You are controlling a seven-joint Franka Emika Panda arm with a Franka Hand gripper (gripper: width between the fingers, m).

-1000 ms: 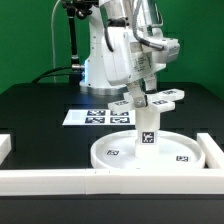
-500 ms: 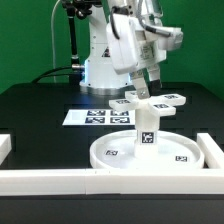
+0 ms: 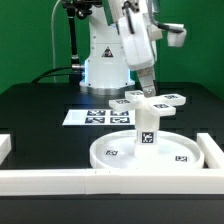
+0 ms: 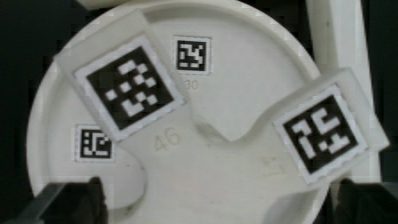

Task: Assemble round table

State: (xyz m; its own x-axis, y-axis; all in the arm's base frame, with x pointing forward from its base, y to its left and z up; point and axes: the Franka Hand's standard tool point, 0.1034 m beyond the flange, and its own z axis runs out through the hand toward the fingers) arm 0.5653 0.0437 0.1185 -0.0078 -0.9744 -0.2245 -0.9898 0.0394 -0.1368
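The large round rimmed disc point(image 3: 115, 152) lies flat on the black table. The short cylinder leg point(image 3: 147, 128) stands upright on its middle. The cross-shaped base point(image 3: 152, 101) sits on top of the leg. My gripper point(image 3: 146, 86) hangs just above the cross base, open and empty. In the wrist view the disc point(image 4: 249, 70) fills the picture. Two tagged arms of the cross base point(image 4: 134, 85) lie over it. The gripper point(image 4: 214, 205) shows dark fingertips point(image 4: 71, 200) far apart with nothing between them. The leg is hidden under the base there.
The marker board point(image 3: 98, 116) lies flat behind the disc at the exterior view's left. A long white border wall point(image 3: 100, 179) runs along the front, with side pieces at the left point(image 3: 5, 147) and right point(image 3: 214, 150).
My gripper has opened wider and has hardly moved from its place by the cross base. The base stays on the leg; disc and leg have not moved.
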